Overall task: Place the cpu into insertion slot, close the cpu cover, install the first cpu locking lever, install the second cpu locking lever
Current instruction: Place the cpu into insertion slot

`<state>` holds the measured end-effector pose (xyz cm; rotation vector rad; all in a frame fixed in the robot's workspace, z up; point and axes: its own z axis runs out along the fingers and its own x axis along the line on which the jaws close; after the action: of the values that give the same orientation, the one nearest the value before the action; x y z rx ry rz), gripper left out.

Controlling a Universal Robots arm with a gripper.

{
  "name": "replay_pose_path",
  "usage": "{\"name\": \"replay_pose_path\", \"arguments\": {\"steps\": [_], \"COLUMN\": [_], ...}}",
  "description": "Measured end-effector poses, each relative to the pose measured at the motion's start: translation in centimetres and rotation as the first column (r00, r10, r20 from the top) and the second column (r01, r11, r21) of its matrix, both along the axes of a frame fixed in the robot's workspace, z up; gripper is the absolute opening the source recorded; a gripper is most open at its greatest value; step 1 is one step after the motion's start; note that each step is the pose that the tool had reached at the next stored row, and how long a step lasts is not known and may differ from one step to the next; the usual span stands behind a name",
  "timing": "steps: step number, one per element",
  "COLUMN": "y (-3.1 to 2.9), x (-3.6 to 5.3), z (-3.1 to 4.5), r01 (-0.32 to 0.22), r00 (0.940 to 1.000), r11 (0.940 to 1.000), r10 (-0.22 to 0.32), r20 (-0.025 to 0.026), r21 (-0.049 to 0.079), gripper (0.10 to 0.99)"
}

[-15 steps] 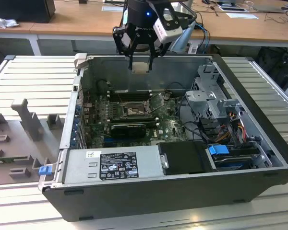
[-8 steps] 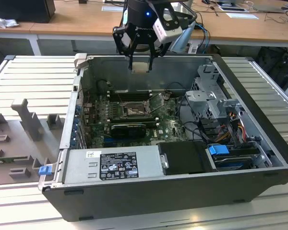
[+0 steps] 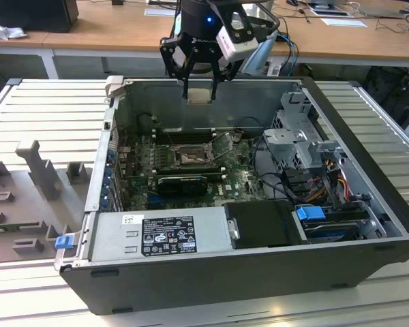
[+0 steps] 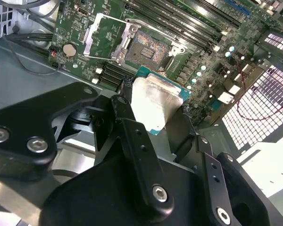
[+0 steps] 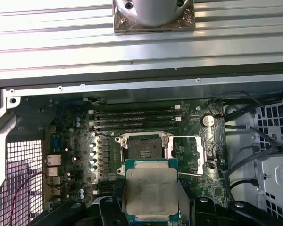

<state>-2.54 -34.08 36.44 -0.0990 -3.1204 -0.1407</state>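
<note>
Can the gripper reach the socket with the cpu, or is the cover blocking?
Probably yes: the thin grey metal cpu cover lies swung open beside the square dark-framed insertion slot, and nothing sits between it and the gripper holding the flat silvery-beige cpu.

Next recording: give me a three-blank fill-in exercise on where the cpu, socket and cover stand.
1. The black gripper is shut on the pale silvery square ____.
2. The dark-framed square insertion slot in the green motherboard is ____.
3. The thin grey metal cpu cover is flipped ____.
Missing: cpu; empty; open.
</note>
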Motion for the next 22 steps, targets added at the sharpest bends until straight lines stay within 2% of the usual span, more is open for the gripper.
{"name": "replay_pose_path", "arguments": {"steps": [22], "y": [0.00], "x": [0.00], "z": [0.00], "r01": [0.024], "r00": [0.9997], "r11": [0.9997], "r10": [-0.024], "r20": [0.0000], "r21": [0.000], "gripper": [0.529]}}
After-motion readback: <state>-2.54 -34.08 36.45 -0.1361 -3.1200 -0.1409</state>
